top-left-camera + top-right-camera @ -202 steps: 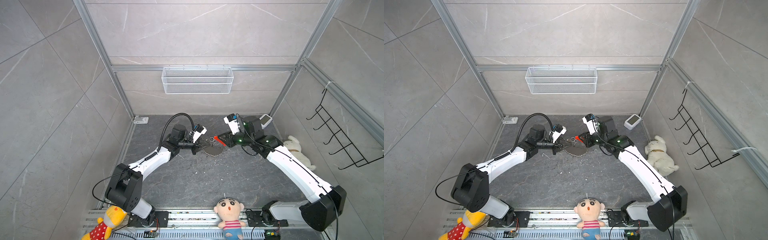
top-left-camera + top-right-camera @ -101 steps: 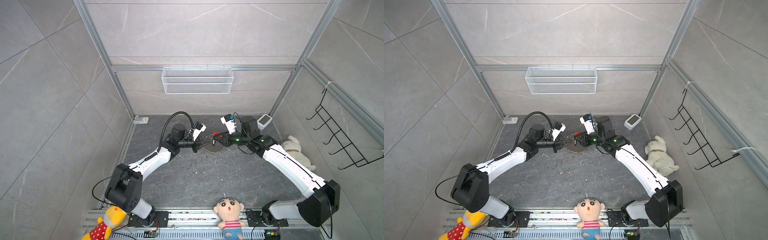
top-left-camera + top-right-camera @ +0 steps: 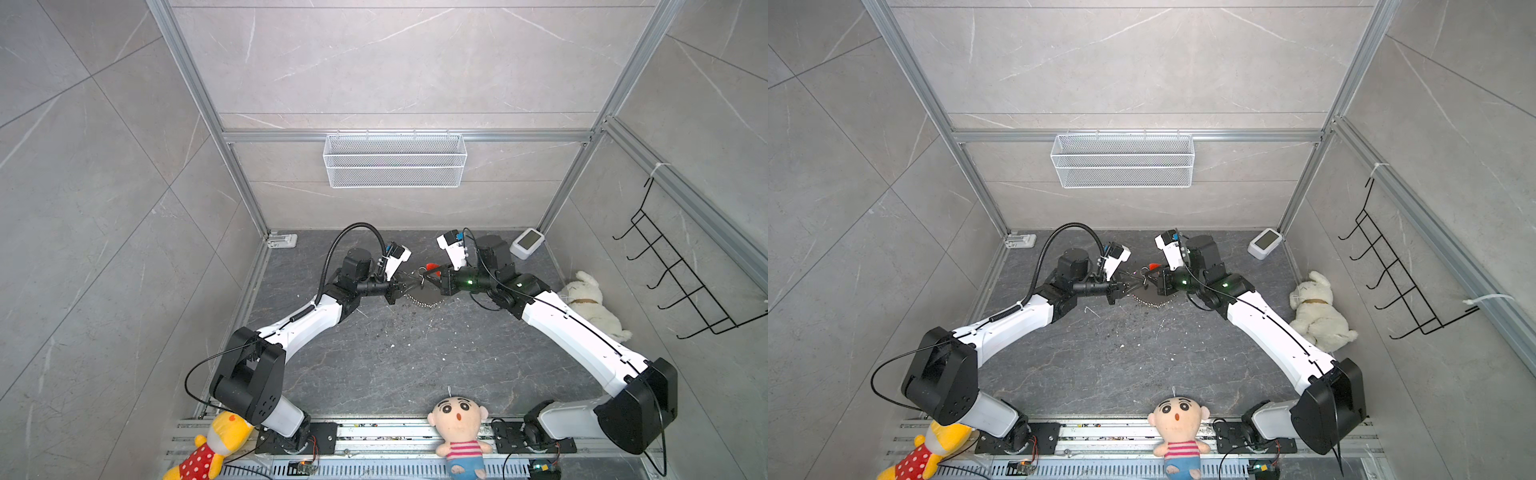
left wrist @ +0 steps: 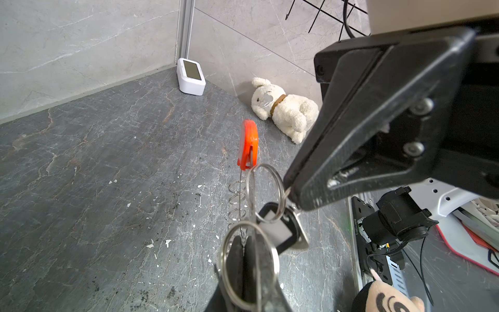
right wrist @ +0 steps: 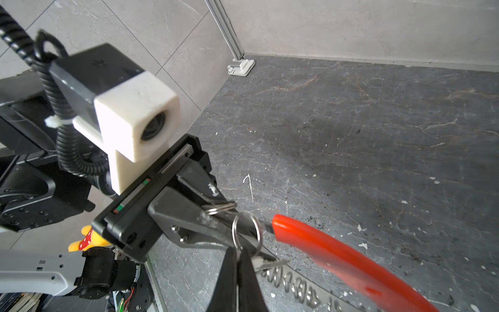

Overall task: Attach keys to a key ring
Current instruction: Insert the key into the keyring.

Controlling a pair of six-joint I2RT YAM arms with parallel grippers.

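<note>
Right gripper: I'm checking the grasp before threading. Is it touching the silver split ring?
Touching. In the left wrist view the right gripper's closed tips pinch the rim of the silver split ring, with no gap.

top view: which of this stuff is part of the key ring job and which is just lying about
In the job: key ring, black fob, left pincer, right pincer.
Lying about: white plush dog, boy doll, yellow doll, white gadget, wire basket.
</note>
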